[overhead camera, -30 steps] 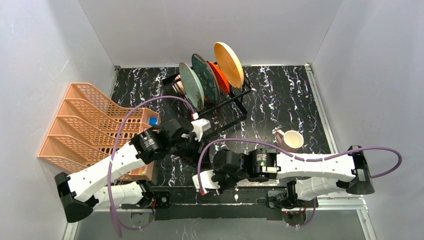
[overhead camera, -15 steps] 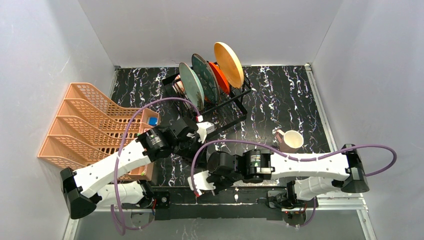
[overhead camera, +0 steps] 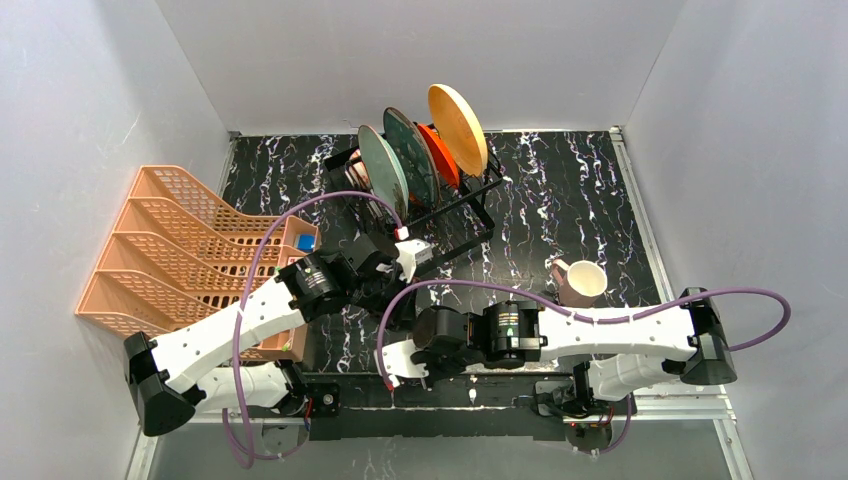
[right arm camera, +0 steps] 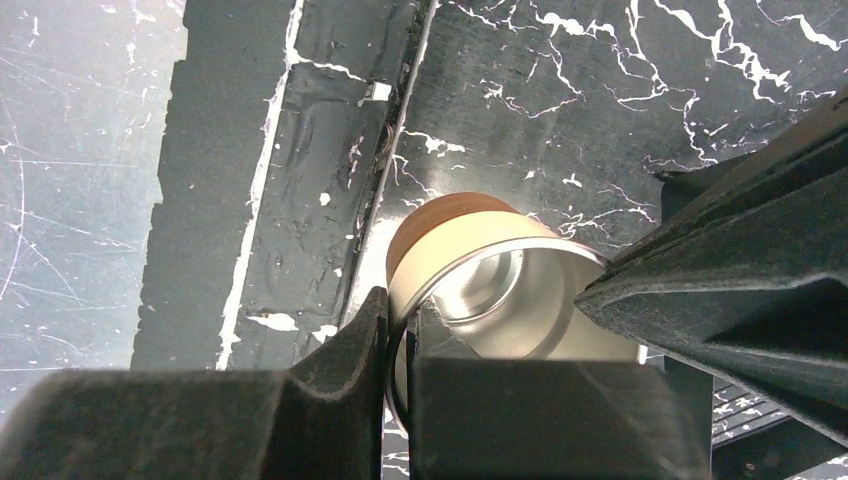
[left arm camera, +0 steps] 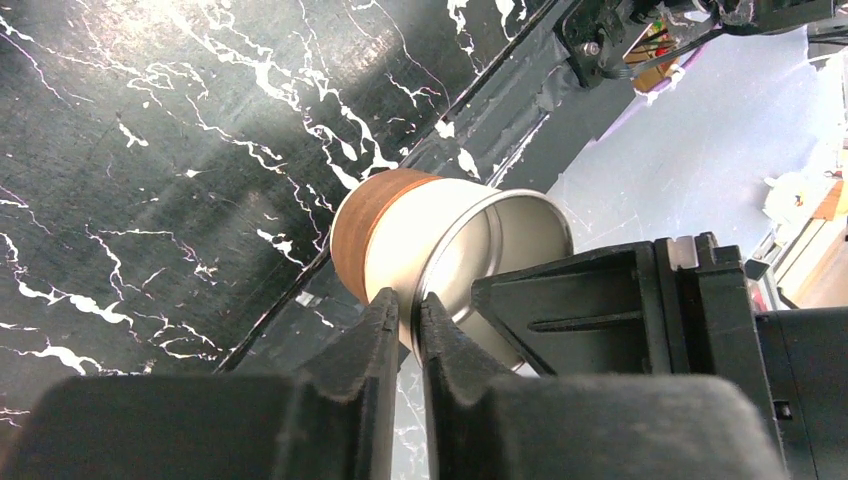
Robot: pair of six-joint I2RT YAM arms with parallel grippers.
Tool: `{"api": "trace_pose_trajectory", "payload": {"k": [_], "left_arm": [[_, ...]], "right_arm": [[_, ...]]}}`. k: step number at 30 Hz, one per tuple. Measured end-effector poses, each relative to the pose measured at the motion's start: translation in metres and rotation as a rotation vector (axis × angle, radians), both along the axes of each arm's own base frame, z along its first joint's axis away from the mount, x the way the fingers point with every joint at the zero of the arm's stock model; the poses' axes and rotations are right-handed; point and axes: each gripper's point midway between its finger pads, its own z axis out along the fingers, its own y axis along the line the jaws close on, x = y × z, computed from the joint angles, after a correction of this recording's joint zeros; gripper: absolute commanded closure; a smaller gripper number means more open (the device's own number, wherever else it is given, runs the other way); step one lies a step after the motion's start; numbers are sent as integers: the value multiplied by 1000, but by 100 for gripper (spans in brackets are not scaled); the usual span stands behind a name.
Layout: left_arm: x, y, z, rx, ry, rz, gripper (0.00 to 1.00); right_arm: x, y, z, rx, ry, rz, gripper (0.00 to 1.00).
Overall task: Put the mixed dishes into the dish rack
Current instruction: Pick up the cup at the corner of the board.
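1. Two arms meet over the near edge of the counter (overhead camera: 560, 200), just in front of the dish rack (overhead camera: 445, 215). A careless carry from here could swing the load into the plates (overhead camera: 383, 172) standing upright in its slots.
2. The steel cup (left arm camera: 440, 225) is held tilted between the arms, its mouth toward both wrist cameras. Pulled two ways, it could twist or drop onto the counter edge.
3. The left fingers (left arm camera: 372, 335) are clenched on its thin rim, and the right fingers (right arm camera: 360, 340) are clamped on the rim too. If neither lets go before a pull, the smooth metal likely slips from one pinch.
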Motion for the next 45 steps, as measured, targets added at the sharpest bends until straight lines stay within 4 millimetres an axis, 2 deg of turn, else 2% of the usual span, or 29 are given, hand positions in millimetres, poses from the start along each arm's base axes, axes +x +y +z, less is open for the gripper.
{"api": "trace_pose_trajectory", "payload": {"k": [4,8,10,13,16,18,20,22,23,26,31,36,40,45], "left_arm": [[0,2,-2,11,1,-2,68],[1,3,-7,34,13,1,68],[2,4,-9,45,11,3,76],[4,6,-12,70,5,11,100],[8,9,-19,111,-26,0,100],[8,9,-21,124,-40,-16,100],[10,10,-21,126,-49,-15,100],[10,13,-23,137,-47,-9,100],[11,14,-23,141,-45,-1,100],[10,15,-23,143,-31,8,100],[10,14,-19,123,-29,24,100],[12,14,-15,97,-49,40,100],[7,23,-27,128,-39,46,100],[8,29,-34,107,-26,84,100]], "right_arm": [[3,2,4,10,-24,-3,99],[6,6,14,31,-41,-6,99],[7,8,13,26,-49,-4,99],[8,10,10,16,-57,-3,99],[8,17,11,28,-53,3,89],[7,18,11,34,-49,1,78],[8,19,12,38,-50,-5,71],[9,25,18,73,-62,-11,55],[11,28,25,103,-73,-17,53],[18,35,45,189,-102,-52,51],[24,35,75,298,-121,-96,47],[27,23,89,357,-117,-138,41],[41,10,114,468,-121,-249,37],[51,-10,129,586,-56,-419,22]]}}
